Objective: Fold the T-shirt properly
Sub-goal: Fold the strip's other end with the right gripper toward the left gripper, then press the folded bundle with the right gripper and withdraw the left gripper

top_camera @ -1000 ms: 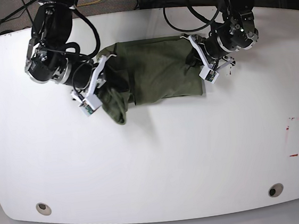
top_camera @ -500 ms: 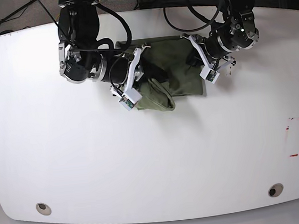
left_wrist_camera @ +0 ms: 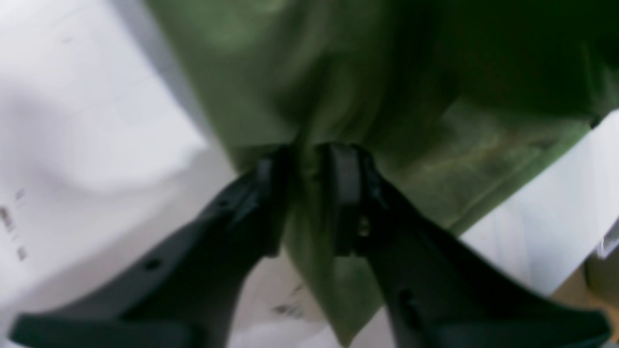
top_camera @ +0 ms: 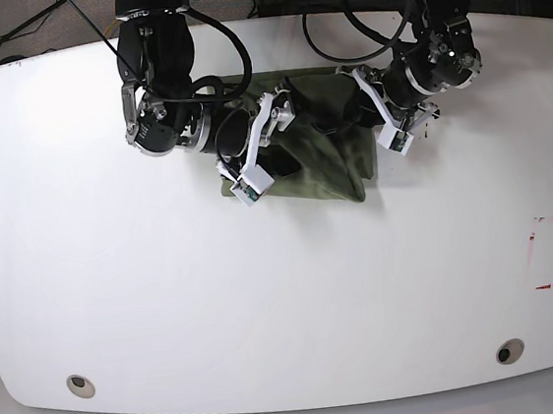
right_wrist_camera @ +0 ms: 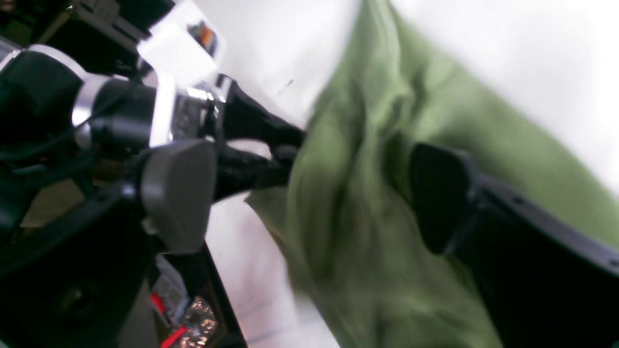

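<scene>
We are seeing the T-shirt (top_camera: 315,149) lying bunched at the far middle of the white desk (top_camera: 266,297), between our two arms. It is folded over itself and is showing several loose creases.

In the left wrist view, the left gripper (left_wrist_camera: 303,193) is standing with its two black fingers (left_wrist_camera: 346,193) near each other, and a ridge of the olive cloth (left_wrist_camera: 338,96) is running between them. The picture is blurred, so we cannot tell if the fingers are pressing the cloth or only standing around it.

In the right wrist view, the right gripper (right_wrist_camera: 309,193) is standing wide open. One grey pad (right_wrist_camera: 179,193) is beside the cloth, and the other black finger (right_wrist_camera: 440,193) is lying against a fold of the T-shirt (right_wrist_camera: 367,217). The cloth is hanging loose between them and is not pinched.

In the base view, both arms are reaching over the shirt and are covering much of its upper part. The right gripper (top_camera: 268,144) is over its left half, and the left gripper (top_camera: 371,113) is at its right edge.

A red rectangular mark (top_camera: 549,252) is showing on the desk at the right, well apart from the shirt. Two round holes (top_camera: 79,385) are sitting near the front edge.
</scene>
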You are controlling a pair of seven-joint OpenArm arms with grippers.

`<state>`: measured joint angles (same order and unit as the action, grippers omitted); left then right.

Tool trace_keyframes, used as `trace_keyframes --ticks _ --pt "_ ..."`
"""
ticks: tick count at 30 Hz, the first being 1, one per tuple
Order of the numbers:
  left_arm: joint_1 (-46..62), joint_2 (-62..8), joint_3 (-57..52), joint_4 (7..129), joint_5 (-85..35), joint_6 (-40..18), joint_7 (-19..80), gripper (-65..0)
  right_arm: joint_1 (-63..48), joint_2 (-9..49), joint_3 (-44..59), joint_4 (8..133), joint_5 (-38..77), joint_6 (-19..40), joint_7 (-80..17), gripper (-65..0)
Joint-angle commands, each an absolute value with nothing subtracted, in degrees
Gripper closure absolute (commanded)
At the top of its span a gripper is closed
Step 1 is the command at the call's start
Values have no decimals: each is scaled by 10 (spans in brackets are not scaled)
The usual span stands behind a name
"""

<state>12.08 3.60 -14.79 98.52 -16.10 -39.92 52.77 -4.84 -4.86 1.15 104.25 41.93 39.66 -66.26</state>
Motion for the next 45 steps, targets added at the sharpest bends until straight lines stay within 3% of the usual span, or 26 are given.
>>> trace_keyframes --ticks 1,9,19,27,33,39,45 --pt "110 51 -183 1016 -170 -400 516 -185 -44 -46 -7 1084 436 400 -650 -604" --pt "109 57 -265 1085 -201 -400 516 -185 -59 -2 -26 1106 436 400 -649 -560" --pt "135 -41 -414 1093 -275 -400 516 -187 -85 44 -29 1102 431 400 -645 -425" --pt "176 -106 -446 1073 -274 -400 516 -189 -81 61 -86 1095 431 400 -644 -409" --pt "201 -116 -476 1035 -275 -400 516 -186 -57 88 -196 1091 427 400 -571 -403" --pt "215 -115 -489 1033 -275 -400 516 -185 -32 80 -297 1085 275 400 -489 -403" --pt "216 -114 -488 1033 -275 -400 516 -185 -37 33 -311 1054 96 400 -446 -401"
